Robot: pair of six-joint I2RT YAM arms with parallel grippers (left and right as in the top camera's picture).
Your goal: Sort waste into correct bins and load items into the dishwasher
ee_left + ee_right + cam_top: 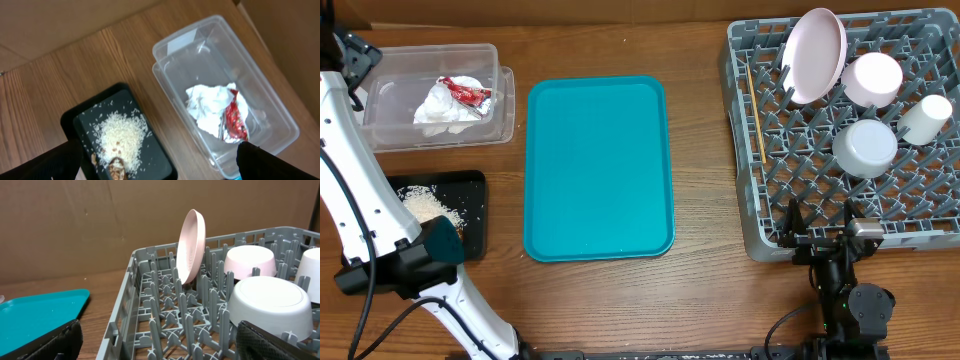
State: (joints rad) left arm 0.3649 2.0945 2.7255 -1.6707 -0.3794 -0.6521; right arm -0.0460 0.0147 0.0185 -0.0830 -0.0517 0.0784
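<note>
1. Both claws are spread wide and hold nothing. The left claw (160, 155) hovers over the bins left of the teal tray (598, 165). The right claw (820, 228) sits at the near edge of the dish rack (745, 150), right of that tray.
2. Watch the right claw: its fingers are close to the rack's wall and pegs. A low move could snag them and jolt the rack, and the plate (817, 55), standing on edge between pegs, could topple onto the white bowl (873, 78).
3. The wooden stick (755, 110) lies along the rack side nearest the teal tray. It is thin, so a jolt could drop it through the grid.
4. Your left arm crosses the black tray (470, 180); a dip there could scatter rice (425, 205) onto the surface (700, 300).
5. The clear tub (380, 125), left of the teal tray at its far end, holds the napkin (440, 105) and the red wrapper (465, 93).
6. The black tray, left at the near end, holds the rice and the brown bits (116, 167).
7. The rack also holds the cup (927, 117) and the pink bowl (865, 147), upturned. The teal tray is bare.
</note>
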